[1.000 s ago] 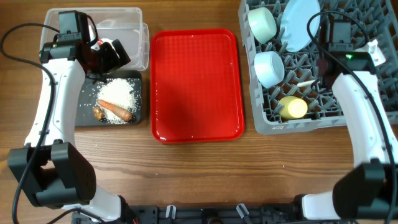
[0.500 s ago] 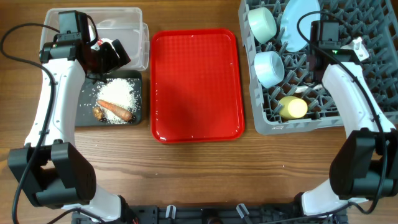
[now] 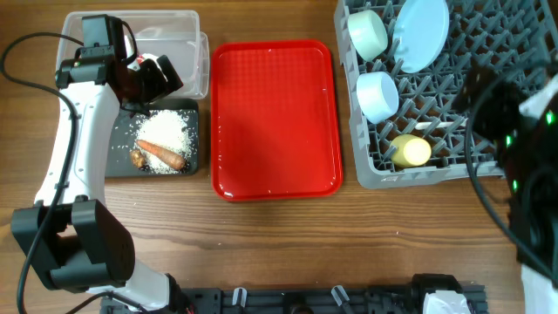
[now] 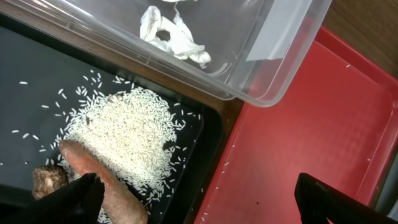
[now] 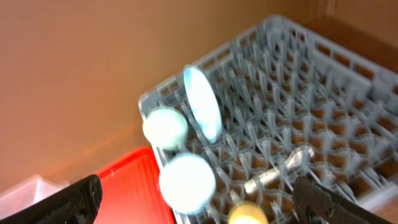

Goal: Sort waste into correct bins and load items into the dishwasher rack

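Left claw [image 4: 198,202]: dark fingertips [image 4: 81,194] spread wide, holding and touching nothing.
Just under it: shallow black tub [image 4: 37,106], matte, with a loose heap of white rice grains [image 4: 127,140]. A smooth orange-brown carrot-like stick [image 4: 102,180] and a knobbly brown lump [image 4: 50,179] lie by the left fingertip.
Beyond it: clear tub [image 4: 261,56], glossy with rounded corners, holding crumpled white tissue [image 4: 171,37].
By its right fingertip: flat red tray [image 4: 298,137], finely pebbled.
Right claw [image 5: 199,202]: fingers wide apart and empty, high above the rack.
Far below it: grey peg-grid rack [image 5: 298,99] with the pale blue plate [image 5: 202,102] on edge, two mint bowls [image 5: 165,127] [image 5: 186,182], the white spoon [image 5: 280,168] and the yellow cup [image 5: 247,214].
Wrist views only: the tissue, which the left arm hides from overhead.
Best seen overhead: the wood-grain tabletop [image 3: 288,244]. The right arm there is a dark blur, so its claw probably cannot be read from that view.
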